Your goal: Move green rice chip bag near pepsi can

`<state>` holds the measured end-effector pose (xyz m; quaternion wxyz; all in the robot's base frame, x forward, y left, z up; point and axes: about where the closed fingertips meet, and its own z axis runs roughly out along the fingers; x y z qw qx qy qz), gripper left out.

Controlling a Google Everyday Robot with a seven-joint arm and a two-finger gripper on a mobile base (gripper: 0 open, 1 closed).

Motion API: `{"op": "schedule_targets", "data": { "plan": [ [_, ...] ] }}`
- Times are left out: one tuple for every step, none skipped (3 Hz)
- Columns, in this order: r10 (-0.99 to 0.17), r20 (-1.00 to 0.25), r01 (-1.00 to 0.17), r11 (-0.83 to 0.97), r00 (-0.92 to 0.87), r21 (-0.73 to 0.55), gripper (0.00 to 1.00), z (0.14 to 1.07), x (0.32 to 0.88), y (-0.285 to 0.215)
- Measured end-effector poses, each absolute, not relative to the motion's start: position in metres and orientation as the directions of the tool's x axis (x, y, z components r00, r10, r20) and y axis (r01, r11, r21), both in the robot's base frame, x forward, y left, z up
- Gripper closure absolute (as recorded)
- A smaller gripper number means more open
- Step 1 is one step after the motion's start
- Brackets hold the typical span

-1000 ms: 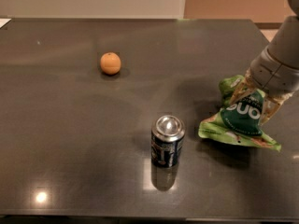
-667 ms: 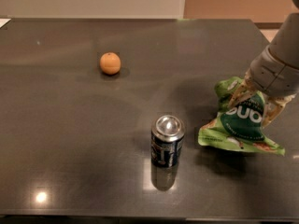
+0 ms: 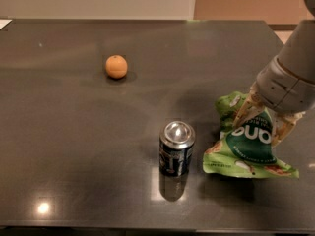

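Observation:
The green rice chip bag [image 3: 246,149] hangs from my gripper over the dark table at the right, crumpled, with its dark green circle facing up. The pepsi can [image 3: 176,148] stands upright just left of the bag, a small gap between them. My gripper [image 3: 260,120] comes down from the upper right, and its pale fingers [image 3: 244,111] straddle the upper part of the bag and pinch it.
A round orange fruit [image 3: 116,66] sits at the back left of the dark table [image 3: 74,132]. The table's right edge runs close behind the arm, and its front edge lies just below the can.
The bag and my gripper have shifted a little left and down toward the can. The can and the orange have not moved.

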<state>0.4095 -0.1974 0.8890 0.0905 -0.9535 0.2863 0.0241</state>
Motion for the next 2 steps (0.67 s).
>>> {"op": "schedule_targets", "data": {
  "plan": [
    [-0.537, -0.110, -0.548, -0.818, 0.837, -0.176, 0.82, 0.8824, 0.4032, -0.1841],
    [-0.540, -0.114, -0.552, -0.812, 0.834, -0.190, 0.59, 0.8780, 0.4024, -0.1749]
  ]
}}
